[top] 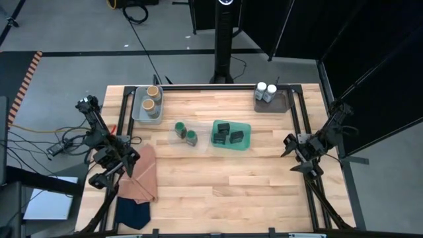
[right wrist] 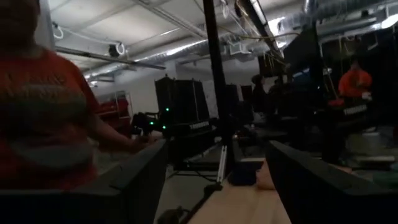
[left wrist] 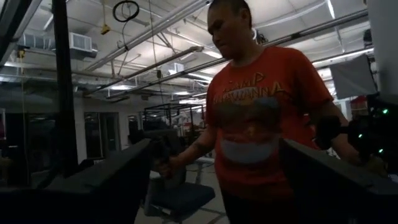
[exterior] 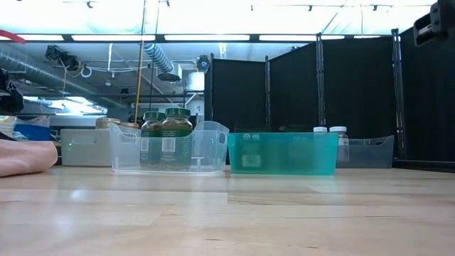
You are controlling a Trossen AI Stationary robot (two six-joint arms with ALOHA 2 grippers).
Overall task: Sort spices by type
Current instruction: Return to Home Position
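1. Starting at the near edge of the bench (top: pixel 251 185): a navy cloth (top: pixel 132 213) and an orange cloth (top: pixel 142 177) lie at the left corner, overlapping.
2. Left arm (top: pixel 99 135) is folded at the left edge. The left jaws sit by the orange cloth's border; I cannot tell whether they touch it. Its wrist view shows them spread wide with nothing between.
3. Right arm (top: pixel 324 135) is folded at the right edge. The right jaws are likewise apart and empty, aimed out at the room.
4. Mid-bench: a clear bin (exterior: pixel 206 149) holds two green-lidded jars (top: pixel 191 137), upright. Just beside it, a teal tray (top: pixel 246 127) holds three dark tins (top: pixel 225 127).
5. Far edge, left: a grey bin (top: pixel 137 109) holds two tan-lidded jars (top: pixel 153 91). Far edge, right: another grey bin (top: pixel 284 102) holds two white-lidded jars (top: pixel 262 87).
6. Beyond the bench a person in an orange shirt (left wrist: pixel 261 124) stands close to the rig.
7. Judgement: all nine spices look grouped by type, so only parking the arms remains.
8. Risks:
   - The spread left jaws could snag the orange cloth and drag it across the bench.
   - A wide swing could nudge the light clear bin and tip its tall jars.
   - The person is near enough for an arm moving outward to be a hazard.
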